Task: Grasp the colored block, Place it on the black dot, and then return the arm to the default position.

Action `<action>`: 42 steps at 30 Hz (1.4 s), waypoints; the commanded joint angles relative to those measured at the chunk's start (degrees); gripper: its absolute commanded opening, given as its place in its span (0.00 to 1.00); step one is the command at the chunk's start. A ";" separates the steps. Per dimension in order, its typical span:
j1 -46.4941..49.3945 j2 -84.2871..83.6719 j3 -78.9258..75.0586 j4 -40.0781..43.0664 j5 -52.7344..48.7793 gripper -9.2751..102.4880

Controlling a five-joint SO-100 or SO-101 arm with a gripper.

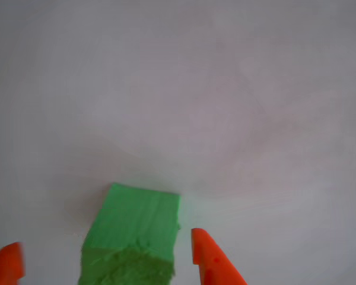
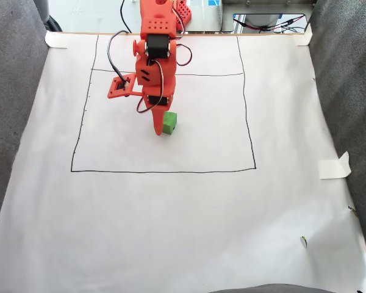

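Observation:
In the other view the colored block (image 1: 133,228), a bright green cube with a rough near face, rests on white paper between my two orange fingertips. My gripper (image 1: 110,261) is open: the right fingertip (image 1: 210,258) stands just off the block's right edge and the left fingertip (image 1: 6,267) is far from it. The fixed view shows the orange arm (image 2: 154,55) reaching down from the top, the gripper (image 2: 161,125) lowered around the block (image 2: 169,122). The black dot (image 2: 304,240) is a small dark spot at the block's lower right edge.
A thin black rectangle (image 2: 165,171) is drawn on the white paper (image 2: 171,232); the block lies inside it. Grey fabric (image 2: 12,91) flanks both sides. Tape (image 2: 334,166) holds the paper's right edge. Cables and electronics (image 2: 262,21) sit along the top edge.

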 commanded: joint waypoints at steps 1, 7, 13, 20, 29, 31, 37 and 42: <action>0.35 3.25 -0.44 0.26 -0.62 0.47; 0.26 16.70 9.05 -0.44 -1.49 0.49; -1.41 40.61 34.98 -10.20 -2.37 0.48; -0.35 64.78 56.87 -14.94 -2.72 0.35; 1.58 95.89 89.82 -31.55 -6.33 0.22; 1.41 103.10 95.36 -32.61 -6.94 0.21; 1.67 118.04 104.59 -31.55 -6.15 0.19; 1.32 129.90 110.83 -27.95 -6.50 0.15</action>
